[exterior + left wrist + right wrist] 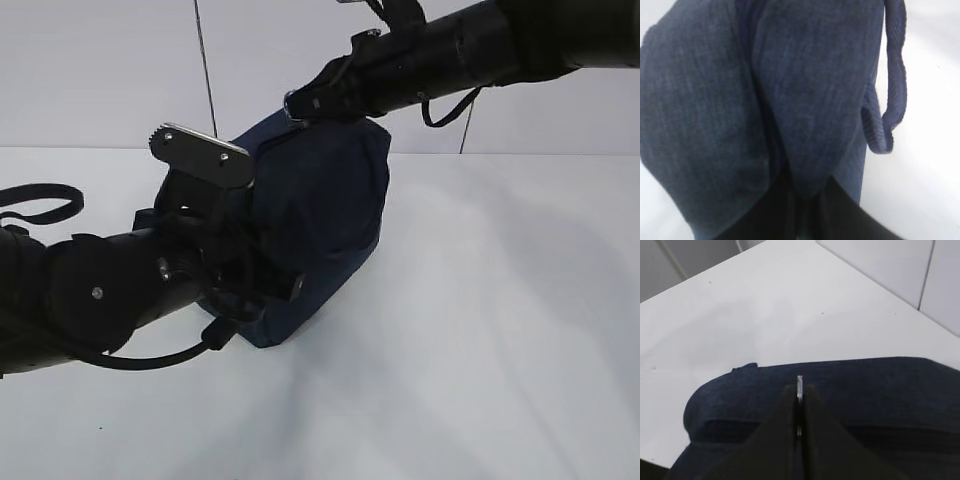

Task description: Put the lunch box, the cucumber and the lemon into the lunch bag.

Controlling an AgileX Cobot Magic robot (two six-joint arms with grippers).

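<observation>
Both pincers clamp lunch bag point(320, 210): fabric, ring pull point(799, 385).

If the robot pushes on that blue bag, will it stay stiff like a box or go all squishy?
Probably squishy. The lunch bag is soft cloth, and it already folds into a deep crease where the left gripper pinches it. Its handle droops in a loose loop, so it looks floppy. It likely won't roll, since both grippers are holding it.
</observation>
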